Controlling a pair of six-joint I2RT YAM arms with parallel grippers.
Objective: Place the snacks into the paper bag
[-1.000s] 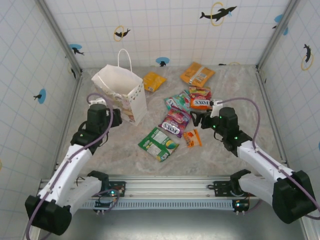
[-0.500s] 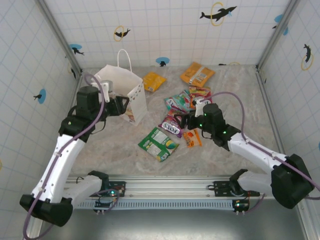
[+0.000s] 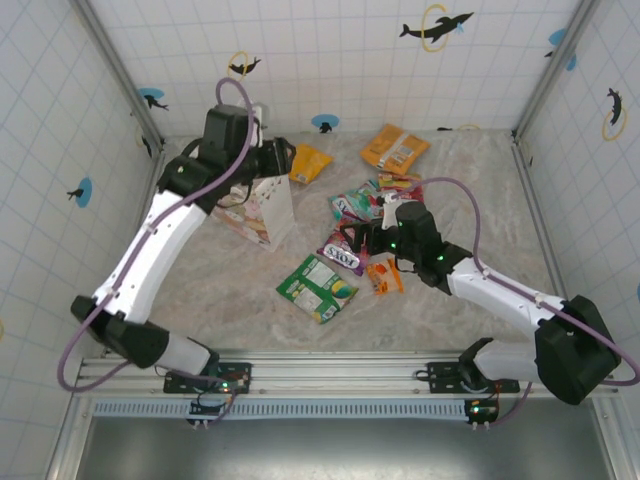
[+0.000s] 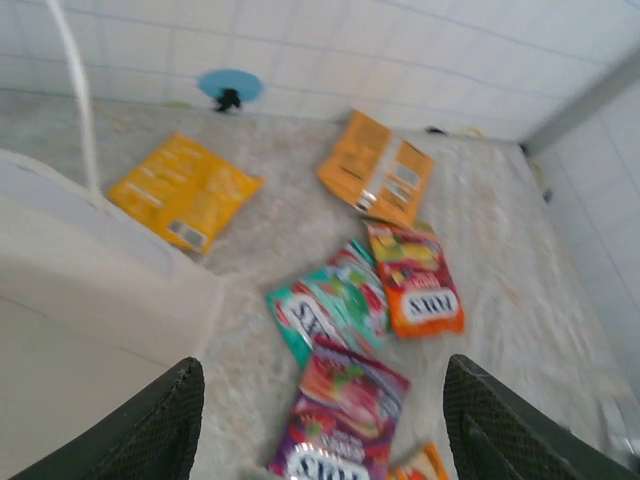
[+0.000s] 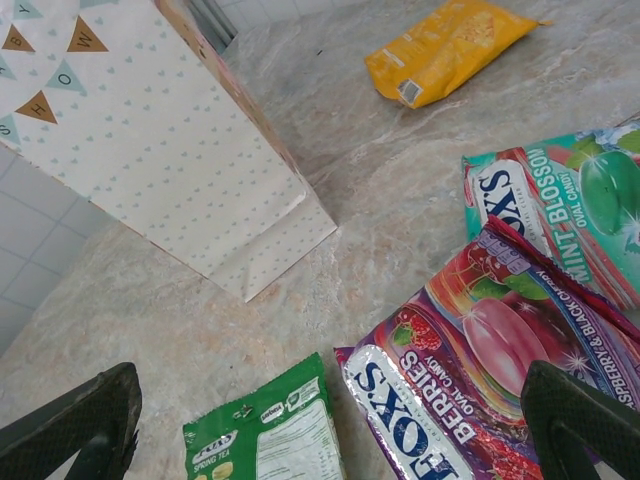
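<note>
The white paper bag (image 3: 262,205) stands at the back left, partly under my left arm. My left gripper (image 3: 283,158) hovers open and empty beside its rim. In the left wrist view the bag's wall (image 4: 80,290) fills the left side, with a yellow packet (image 4: 185,190), an orange packet (image 4: 378,168), a red-orange packet (image 4: 418,285), a teal packet (image 4: 325,305) and a purple packet (image 4: 345,420) beyond. My right gripper (image 5: 330,430) is open low over the purple packet's (image 5: 480,380) edge and the green packet (image 5: 270,435). A tiny orange packet (image 3: 383,275) lies by my right wrist.
Tiled walls with metal corner posts (image 3: 120,75) enclose the marble table (image 3: 230,290). The bag's thin loop handle (image 4: 75,90) rises close to my left gripper. Bare table lies between the bag and the green packet (image 3: 317,288).
My left arm has risen from in front of the bag and swung back over its rim. My right gripper has slid left toward the purple packet. No packet has moved.
</note>
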